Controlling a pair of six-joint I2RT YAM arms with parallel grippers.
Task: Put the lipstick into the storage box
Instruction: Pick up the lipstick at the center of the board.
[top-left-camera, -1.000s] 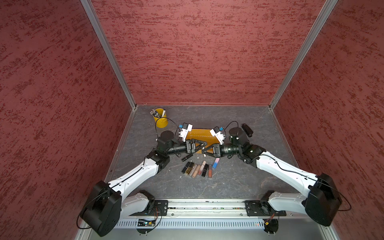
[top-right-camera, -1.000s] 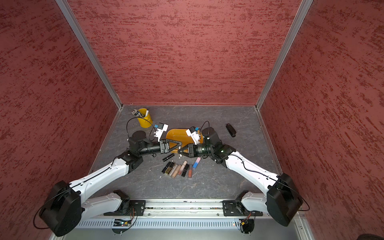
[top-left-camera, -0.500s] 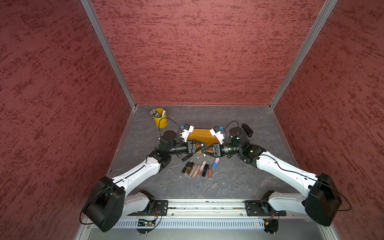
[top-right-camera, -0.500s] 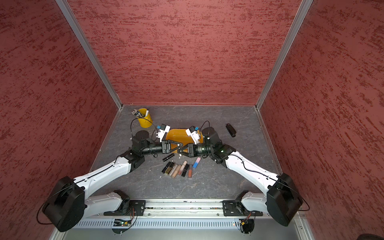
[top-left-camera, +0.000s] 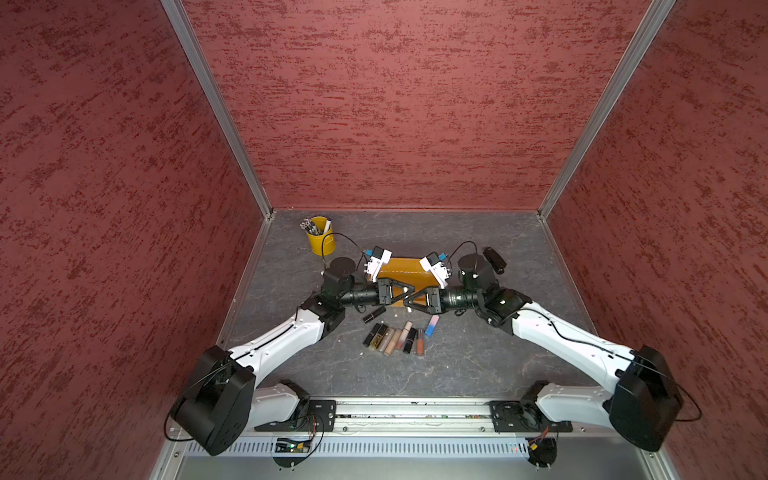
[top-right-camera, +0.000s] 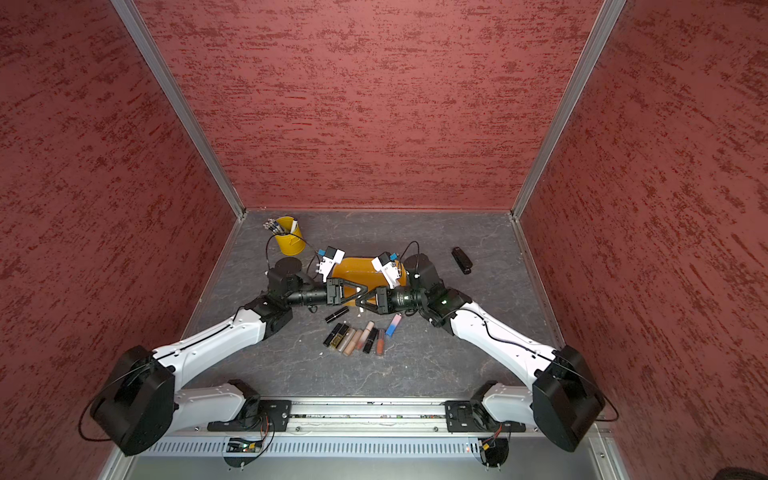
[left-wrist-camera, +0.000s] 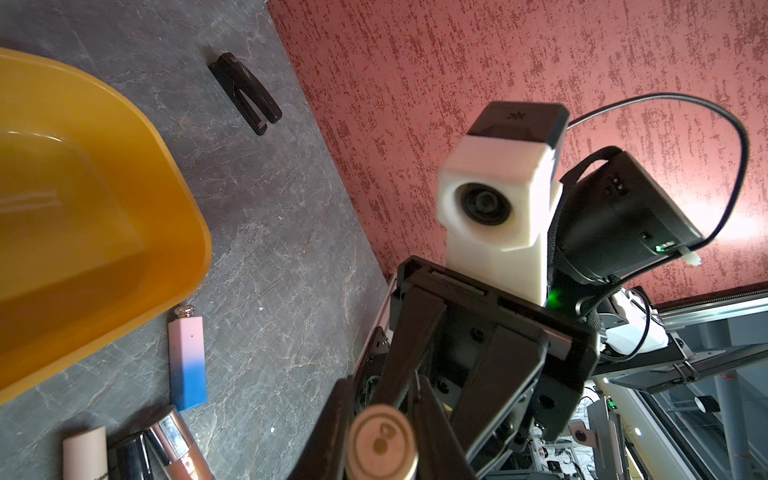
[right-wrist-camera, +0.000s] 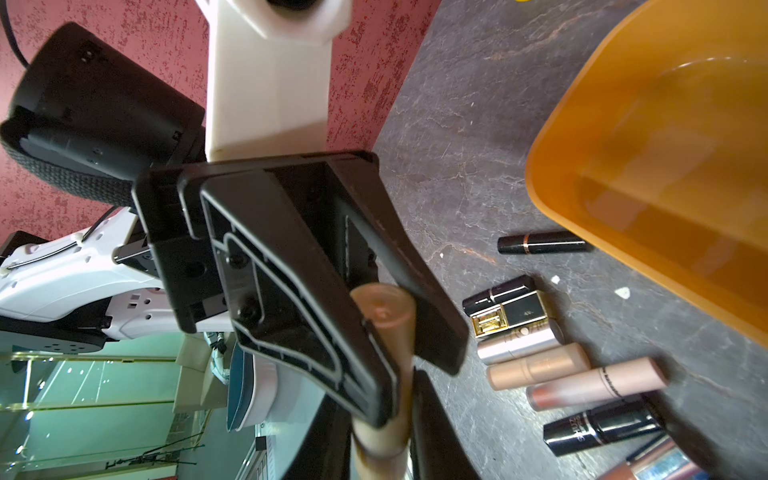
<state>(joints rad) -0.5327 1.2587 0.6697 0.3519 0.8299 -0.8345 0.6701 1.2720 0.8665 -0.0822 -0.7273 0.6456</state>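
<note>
Lipsticks (top-left-camera: 392, 340) lie beside storage box (top-left-camera: 403, 270); yellow bucket (top-left-camera: 322, 246) holds pens (top-left-camera: 311, 226).

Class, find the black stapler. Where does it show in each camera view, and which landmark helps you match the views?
Both top views: the black stapler lies right of the storage box, towards the back right corner.
Left wrist: the stapler lies apart from the box, past its rounded corner.
Right wrist: not in it.
Shared landmark: the storage box, seen in all four views.

Bright even light, wrist-view glare, fg blur
</note>
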